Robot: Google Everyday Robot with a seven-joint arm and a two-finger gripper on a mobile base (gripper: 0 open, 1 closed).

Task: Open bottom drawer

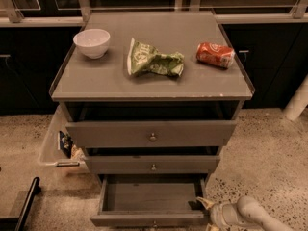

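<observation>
The bottom drawer of the grey cabinet is pulled far out, and its empty inside shows from above. Its small round knob is at the lower frame edge. My gripper is at the drawer's right front corner, with the pale arm reaching in from the lower right. A finger lies against the drawer's right side wall.
The middle drawer and top drawer stand slightly out. On the cabinet top are a white bowl, a crumpled green chip bag and a red can on its side. A clear bin sits left of the cabinet.
</observation>
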